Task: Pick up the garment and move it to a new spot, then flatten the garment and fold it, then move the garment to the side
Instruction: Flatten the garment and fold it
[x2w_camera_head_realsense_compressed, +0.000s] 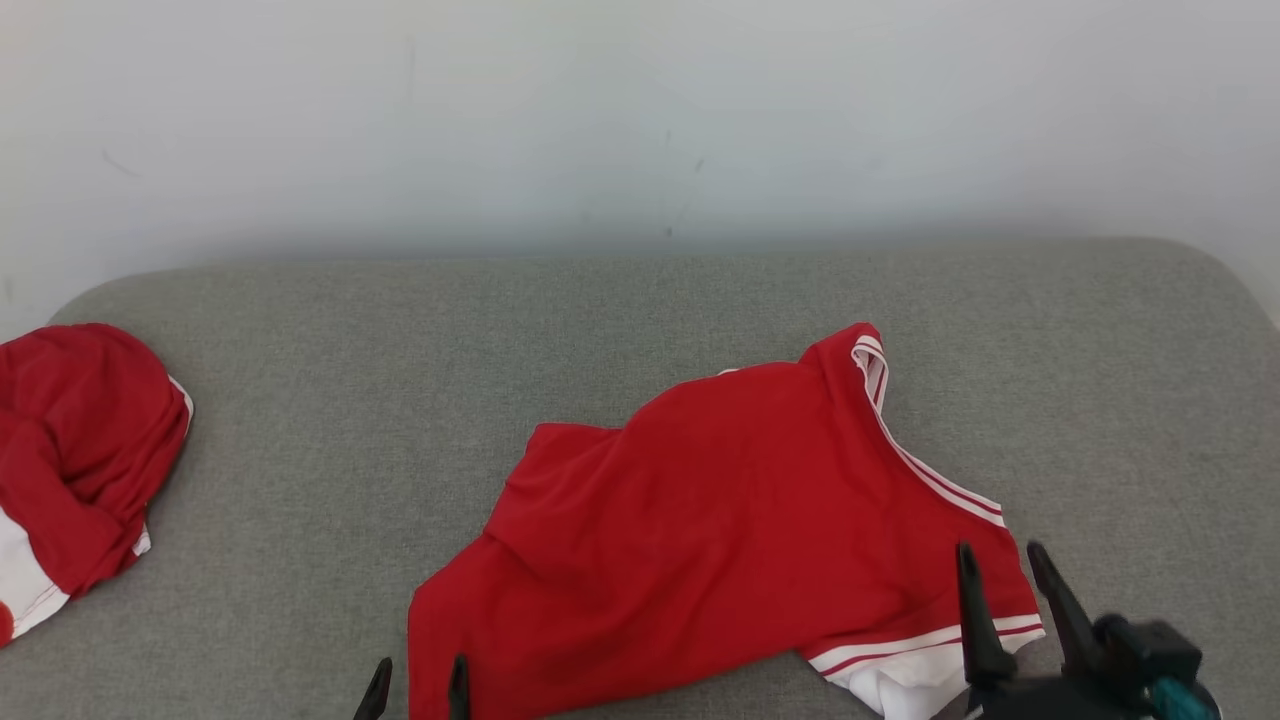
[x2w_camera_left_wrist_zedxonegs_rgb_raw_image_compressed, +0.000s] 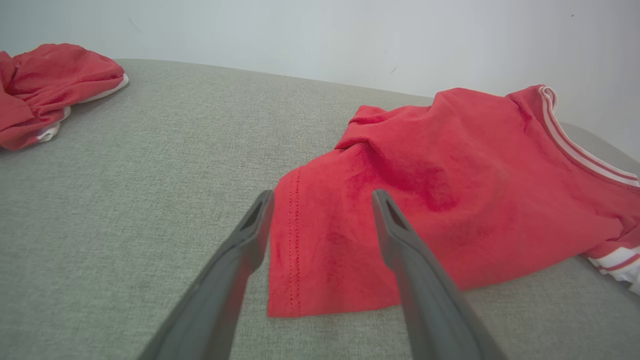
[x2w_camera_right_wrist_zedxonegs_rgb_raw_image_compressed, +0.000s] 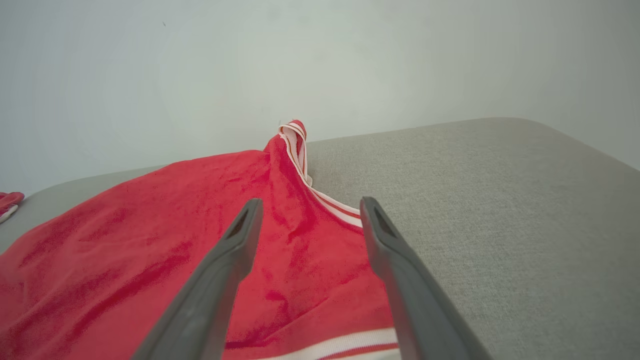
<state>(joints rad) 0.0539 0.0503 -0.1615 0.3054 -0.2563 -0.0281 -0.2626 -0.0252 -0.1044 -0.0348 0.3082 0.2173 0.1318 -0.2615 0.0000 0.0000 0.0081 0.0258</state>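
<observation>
A red garment (x2w_camera_head_realsense_compressed: 730, 520) with white-and-red striped trim lies loosely spread and rumpled on the grey cushioned surface (x2w_camera_head_realsense_compressed: 400, 380). My left gripper (x2w_camera_head_realsense_compressed: 418, 675) stands open at the garment's near left corner, its fingers straddling the hem (x2w_camera_left_wrist_zedxonegs_rgb_raw_image_compressed: 295, 250) in the left wrist view. My right gripper (x2w_camera_head_realsense_compressed: 1000, 560) is open over the garment's right sleeve end, near the striped band (x2w_camera_right_wrist_zedxonegs_rgb_raw_image_compressed: 340, 345). Nothing is held between either pair of fingers. The trimmed edge (x2w_camera_right_wrist_zedxonegs_rgb_raw_image_compressed: 295, 137) stands up at the far side.
A second red and white garment (x2w_camera_head_realsense_compressed: 80, 450) sits bunched at the far left edge of the surface, also seen as a red heap (x2w_camera_left_wrist_zedxonegs_rgb_raw_image_compressed: 50, 85) in the left wrist view. A pale wall (x2w_camera_head_realsense_compressed: 640, 120) runs behind. Bare grey fabric lies to the right (x2w_camera_right_wrist_zedxonegs_rgb_raw_image_compressed: 500, 225).
</observation>
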